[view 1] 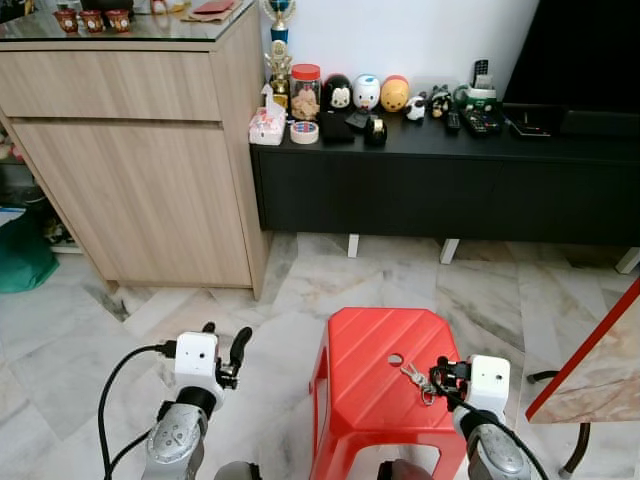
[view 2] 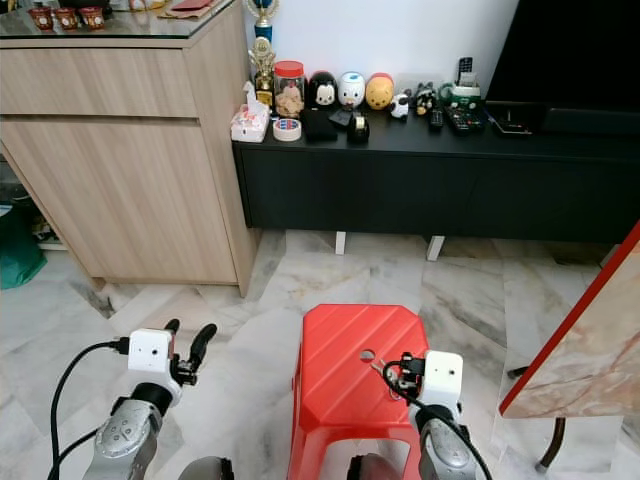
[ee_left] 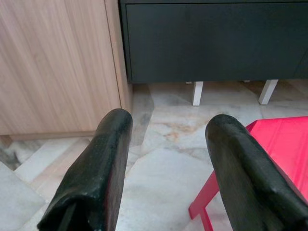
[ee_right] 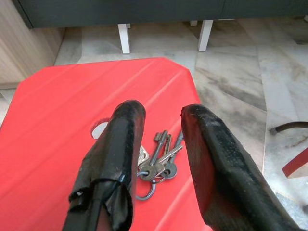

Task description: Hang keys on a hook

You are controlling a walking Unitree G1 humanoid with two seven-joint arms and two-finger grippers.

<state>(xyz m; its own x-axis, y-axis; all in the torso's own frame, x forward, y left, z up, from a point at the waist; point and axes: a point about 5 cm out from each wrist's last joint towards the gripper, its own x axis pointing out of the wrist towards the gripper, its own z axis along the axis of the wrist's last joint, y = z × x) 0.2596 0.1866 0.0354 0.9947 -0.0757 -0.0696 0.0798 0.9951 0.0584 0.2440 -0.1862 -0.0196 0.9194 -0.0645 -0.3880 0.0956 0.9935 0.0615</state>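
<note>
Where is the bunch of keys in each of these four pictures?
Left eye view: keys on the red stool, by the right gripper.
Right eye view: same spot, low centre.
Left wrist view: not in it.
Right wrist view: between the open fingers.
Shared landmark: the stool's round hole.

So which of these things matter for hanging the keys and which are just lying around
For the job:
keys on the red stool
right gripper, open over the keys
left gripper, open, off to the side above the floor

Just lying about:
toys
jar
tape roll
remotes
wooden cabinet
</note>
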